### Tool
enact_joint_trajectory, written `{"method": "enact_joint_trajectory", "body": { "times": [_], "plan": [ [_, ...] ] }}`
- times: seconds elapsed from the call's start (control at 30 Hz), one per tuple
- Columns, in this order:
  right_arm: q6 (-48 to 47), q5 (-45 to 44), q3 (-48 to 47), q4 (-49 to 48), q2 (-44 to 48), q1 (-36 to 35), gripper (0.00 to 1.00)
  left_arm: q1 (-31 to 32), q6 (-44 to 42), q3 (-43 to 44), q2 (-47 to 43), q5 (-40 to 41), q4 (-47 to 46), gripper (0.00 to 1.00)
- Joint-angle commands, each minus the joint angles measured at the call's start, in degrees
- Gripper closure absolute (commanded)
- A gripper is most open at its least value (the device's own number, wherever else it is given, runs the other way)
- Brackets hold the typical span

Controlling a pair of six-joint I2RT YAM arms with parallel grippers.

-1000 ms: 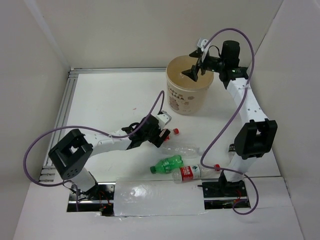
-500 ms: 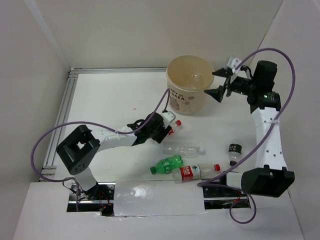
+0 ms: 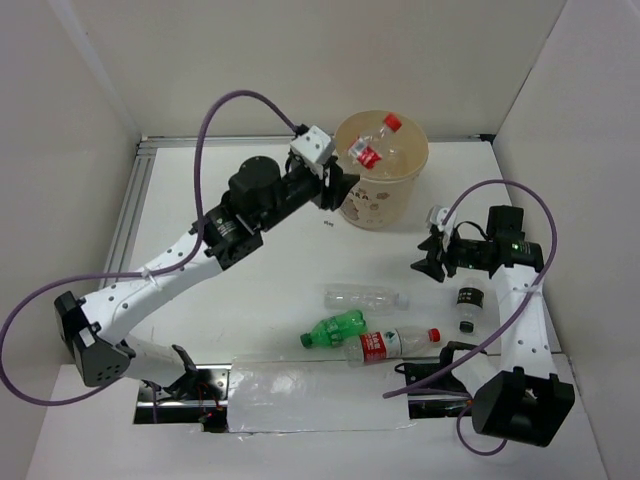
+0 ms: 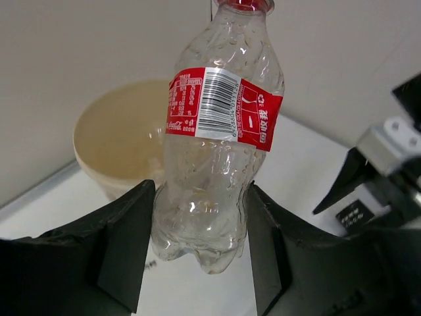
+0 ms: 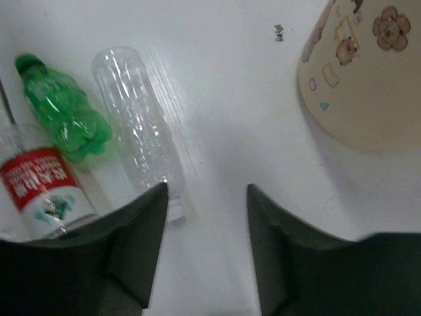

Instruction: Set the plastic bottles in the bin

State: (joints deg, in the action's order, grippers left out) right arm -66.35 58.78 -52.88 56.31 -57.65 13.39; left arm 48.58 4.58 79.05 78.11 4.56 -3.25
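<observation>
My left gripper is shut on the base of a clear plastic bottle with a red cap and red label. It holds the bottle cap-up over the rim of the beige bin. Four more bottles lie on the table. They are a clear unlabelled one, a green one, a red-labelled one and a small black-labelled one. My right gripper hangs open and empty above the table, right of the clear bottle.
A small clear bottle with a black label and black cap lies on the table below my right wrist. White walls enclose the table on three sides. A metal rail runs along the left edge.
My left arm has lifted the red-labelled bottle from the table up over the bin. My right arm has swung from the bin down toward the table, its jaws narrower than before.
</observation>
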Motion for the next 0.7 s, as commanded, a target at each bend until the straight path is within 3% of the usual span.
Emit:
{"method": "enact_joint_trajectory", "body": {
  "times": [0.0,0.03,0.07,0.1,0.23,0.4,0.43,0.47,0.57,0.6,0.67],
  "plan": [
    [-3.78,-0.07,1.90,1.25,1.57,0.15,0.37,-0.23,-1.41,7.57,7.54,-0.70,-4.66,1.00],
    [-4.66,0.45,2.60,1.78,1.57,0.15,0.21,-0.24,-1.41,12.57,12.81,1.05,-5.19,1.00],
    [-4.67,1.15,2.61,1.78,1.57,0.15,0.21,-1.02,-1.41,12.62,12.86,1.07,-5.19,1.00],
    [-4.67,1.16,3.22,1.09,1.57,0.15,0.15,-1.03,-0.89,17.58,15.65,2.63,-5.19,1.00],
    [-3.97,2.04,3.22,-1.29,1.05,-2.04,0.11,-2.26,0.34,27.88,27.34,7.82,-5.20,1.00],
    [-1.35,-0.60,3.75,-5.15,1.05,-4.94,0.06,-2.79,0.34,34.77,36.23,14.41,-3.52,0.88],
    [-1.33,-1.38,3.75,-5.77,1.05,-5.82,0.06,-2.79,0.86,35.38,36.85,14.43,-2.74,0.80],
    [-0.63,-1.39,3.75,-6.65,1.05,-5.83,0.03,-3.40,0.87,36.17,36.86,14.43,-1.95,0.58],
    [0.87,-2.09,3.75,-7.71,0.35,-8.37,0.00,-3.40,0.87,36.71,37.47,14.43,-1.41,0.28],
    [1.56,-2.62,3.75,-8.49,-0.53,-9.07,0.00,-3.40,0.87,37.23,37.47,14.43,-0.89,0.02],
    [2.18,-3.14,4.27,-9.03,-1.59,-11.61,0.00,-3.40,0.87,36.62,34.84,13.29,-0.89,0.00]
  ]
}}
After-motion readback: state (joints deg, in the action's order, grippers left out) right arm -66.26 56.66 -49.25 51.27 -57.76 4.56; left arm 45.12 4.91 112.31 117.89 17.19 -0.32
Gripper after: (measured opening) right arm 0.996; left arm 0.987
